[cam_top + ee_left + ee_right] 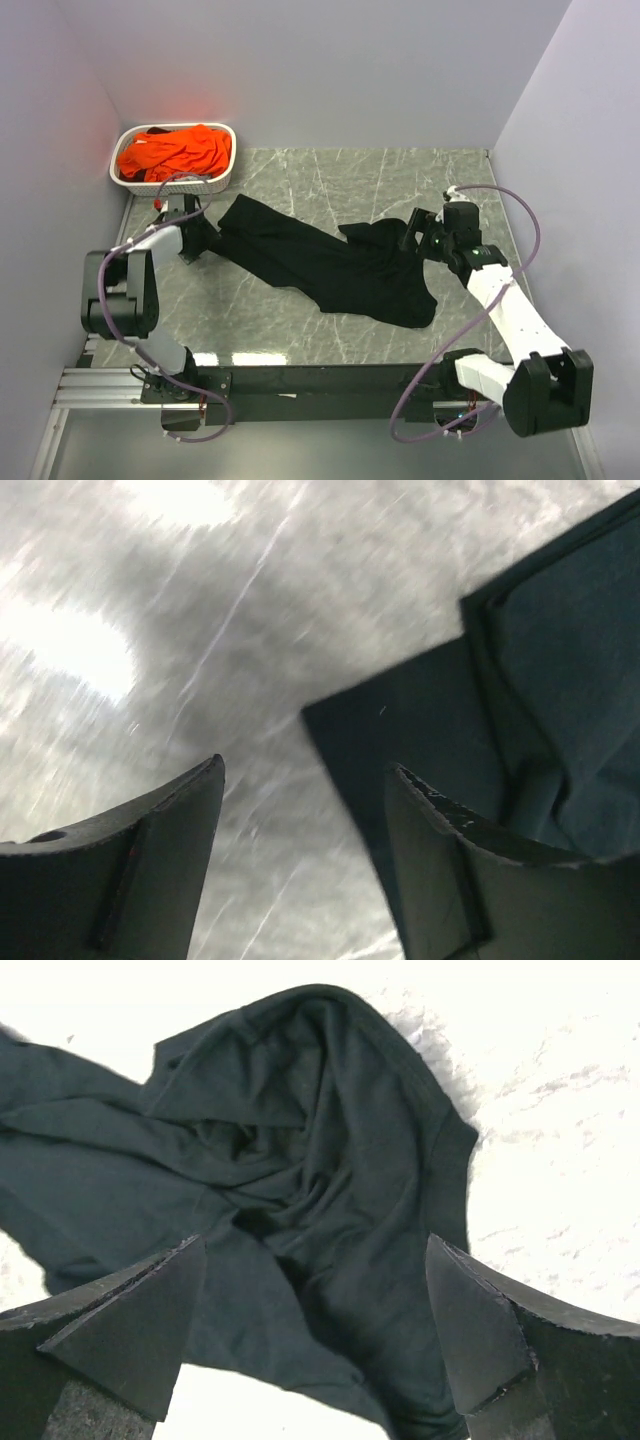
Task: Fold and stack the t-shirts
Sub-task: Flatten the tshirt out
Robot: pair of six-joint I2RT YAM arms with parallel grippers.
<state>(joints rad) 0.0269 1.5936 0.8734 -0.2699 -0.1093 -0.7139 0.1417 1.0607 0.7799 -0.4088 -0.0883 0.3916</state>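
Black tee (330, 265) rumpled across middle, far-left to near-right. Left gripper (305, 765) at its left corner, jaws apart, nothing pinched. Right gripper (315, 1240) over bunched right end, jaws wide. Orange tees (175, 152) heaped in basket (205, 186), far left.

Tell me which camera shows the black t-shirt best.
The top external view: the whole black t-shirt lies rumpled, stretched diagonally across the table. The left wrist view catches only one flat corner of it. The right wrist view shows just a bunched, creased end.
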